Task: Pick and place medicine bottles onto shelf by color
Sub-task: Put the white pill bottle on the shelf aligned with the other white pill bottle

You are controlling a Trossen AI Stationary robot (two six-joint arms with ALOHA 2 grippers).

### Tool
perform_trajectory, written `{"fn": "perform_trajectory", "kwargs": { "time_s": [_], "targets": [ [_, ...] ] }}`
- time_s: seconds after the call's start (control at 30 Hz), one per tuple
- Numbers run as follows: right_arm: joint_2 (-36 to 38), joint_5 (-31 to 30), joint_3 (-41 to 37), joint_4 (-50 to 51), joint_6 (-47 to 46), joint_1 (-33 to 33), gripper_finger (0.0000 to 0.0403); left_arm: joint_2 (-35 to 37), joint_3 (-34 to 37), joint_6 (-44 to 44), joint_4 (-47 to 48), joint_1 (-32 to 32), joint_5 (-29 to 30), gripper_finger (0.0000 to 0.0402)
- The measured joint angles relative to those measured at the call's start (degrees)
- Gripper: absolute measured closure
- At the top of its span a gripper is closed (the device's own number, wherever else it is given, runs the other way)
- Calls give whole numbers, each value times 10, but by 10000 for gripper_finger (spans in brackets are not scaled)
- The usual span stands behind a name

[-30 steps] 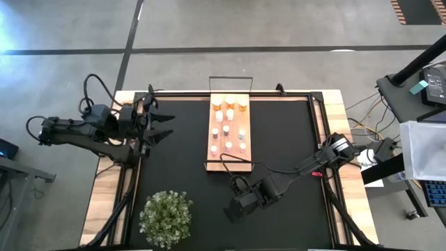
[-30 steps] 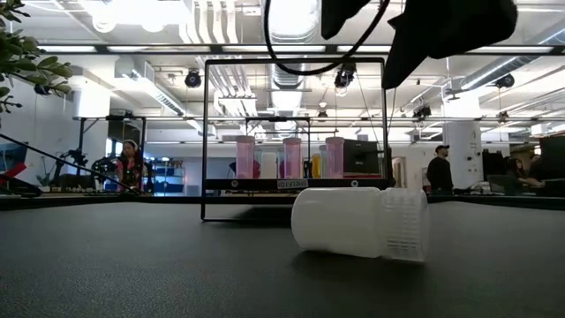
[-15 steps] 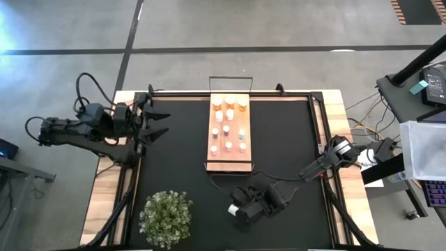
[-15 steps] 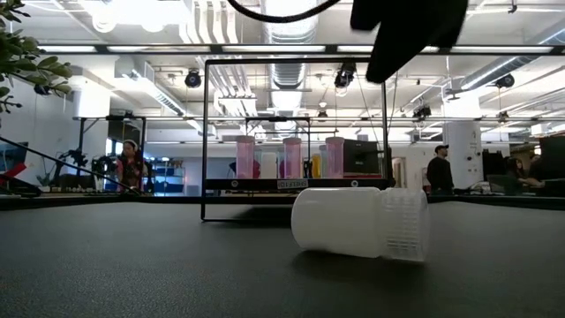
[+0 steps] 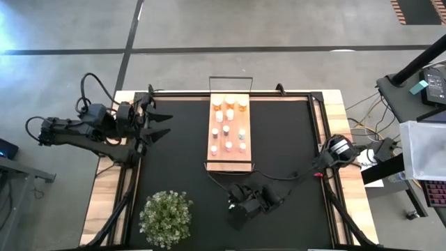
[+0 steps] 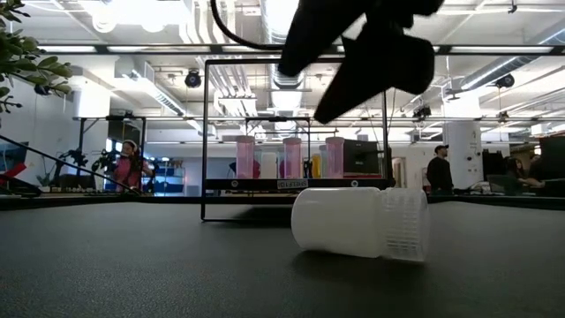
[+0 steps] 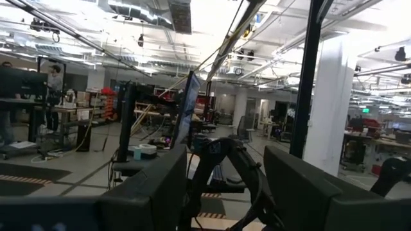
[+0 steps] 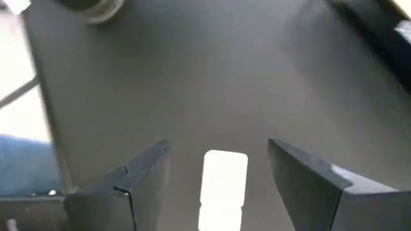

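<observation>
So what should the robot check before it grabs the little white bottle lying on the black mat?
1. White bottle lying on its side on the black mat, not standing: ok, seen.
2. Bottle between the right end effector fingers: ok in the right wrist view.
3. Right fingers open, not touching the bottle: ok.
4. Right end effector low enough to close: not yet.
5. Bare space on the shelf near end: ok.
6. Left end effector open, out of the way at the mat's left edge: ok.
</observation>
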State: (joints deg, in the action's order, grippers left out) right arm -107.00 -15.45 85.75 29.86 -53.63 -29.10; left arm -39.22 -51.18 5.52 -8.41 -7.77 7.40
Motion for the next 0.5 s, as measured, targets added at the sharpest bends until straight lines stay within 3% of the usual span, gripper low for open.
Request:
{"fn": "perform_trajectory", "kwargs": {
  "time_s": [0.13,0.5],
  "targets": [
    [0,-42,-19,-5,-29,-1,154,0,0,-1,0,0,0,210],
    [-49,-35,-5,-22,7,-32,154,9,1,-5,13,0,-1,210]
  ]
}}
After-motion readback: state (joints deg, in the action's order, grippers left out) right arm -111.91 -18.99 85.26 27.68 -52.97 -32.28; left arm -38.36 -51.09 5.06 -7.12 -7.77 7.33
